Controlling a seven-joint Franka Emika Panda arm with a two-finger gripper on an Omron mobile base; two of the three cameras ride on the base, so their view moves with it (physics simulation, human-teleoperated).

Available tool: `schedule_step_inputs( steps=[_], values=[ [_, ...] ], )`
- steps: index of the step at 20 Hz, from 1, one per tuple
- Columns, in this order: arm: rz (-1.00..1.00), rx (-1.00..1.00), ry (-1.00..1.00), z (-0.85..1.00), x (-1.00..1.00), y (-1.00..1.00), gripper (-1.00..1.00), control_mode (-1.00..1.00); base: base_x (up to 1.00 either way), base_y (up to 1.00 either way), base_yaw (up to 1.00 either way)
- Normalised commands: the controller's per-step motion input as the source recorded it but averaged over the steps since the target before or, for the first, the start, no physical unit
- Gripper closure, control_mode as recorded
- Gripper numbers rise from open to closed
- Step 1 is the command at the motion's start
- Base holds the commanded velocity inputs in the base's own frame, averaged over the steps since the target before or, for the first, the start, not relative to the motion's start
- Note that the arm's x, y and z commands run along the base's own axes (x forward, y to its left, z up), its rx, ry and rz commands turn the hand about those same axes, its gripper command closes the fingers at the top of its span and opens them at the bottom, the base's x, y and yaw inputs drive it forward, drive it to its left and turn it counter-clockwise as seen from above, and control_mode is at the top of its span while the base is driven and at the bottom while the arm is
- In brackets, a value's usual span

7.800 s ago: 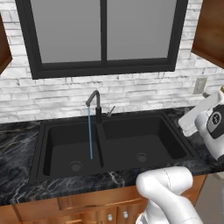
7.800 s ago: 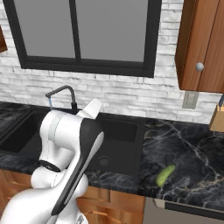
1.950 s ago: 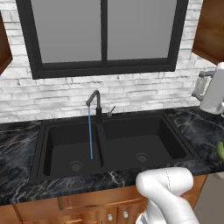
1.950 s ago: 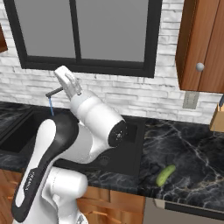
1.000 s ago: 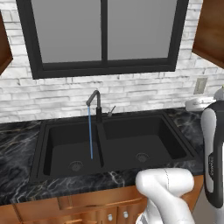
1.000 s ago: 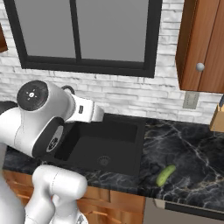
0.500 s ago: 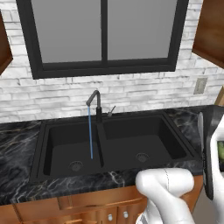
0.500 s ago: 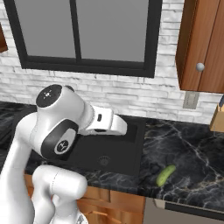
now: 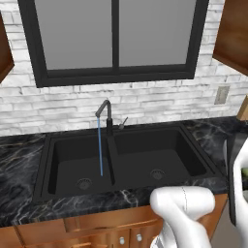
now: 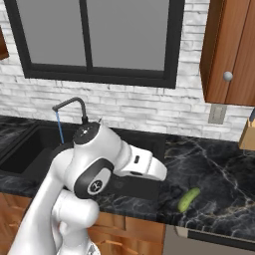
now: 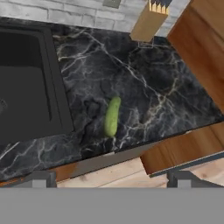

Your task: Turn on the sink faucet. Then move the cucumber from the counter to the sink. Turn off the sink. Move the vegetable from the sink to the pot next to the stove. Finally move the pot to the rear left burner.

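So step one looks done: the sink faucet is running, a thin blue stream dropping into the left basin of the sink. Further right, the cucumber is lying on the black marble tabletop, just beside the sink's right edge, not grabbed yet. Jaws are wide open, holding nothing. Everything after that, the pot and burner included, is left.

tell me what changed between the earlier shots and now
The arm swung away from the faucet toward the right, over the counter, bringing the cucumber under the hand camera. Nothing was gripped or released. The water stays running into the sink and the cucumber lies where it was.
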Motion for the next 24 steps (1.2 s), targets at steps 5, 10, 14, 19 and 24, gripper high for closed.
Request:
schedule_step_inputs(
  steps=[5,10,14,19,24],
  values=[
    [-0.07,0.10,0.12,-0.36,0.11,-0.59,-1.00,-1.00,0.00,0.00,0.00],
    [-0.04,0.11,0.13,-0.40,0.28,-0.45,-1.00,-1.00,0.00,0.00,0.00],
    [-0.08,0.07,0.07,-0.40,0.41,-0.19,-1.00,-1.00,0.00,0.00,0.00],
    [-0.06,0.06,0.01,-0.36,0.46,0.00,-1.00,-1.00,0.00,0.00,0.00],
    [-0.02,0.06,0.00,-0.47,0.43,-0.13,-1.00,-1.00,0.00,0.00,0.00]
  ],
)
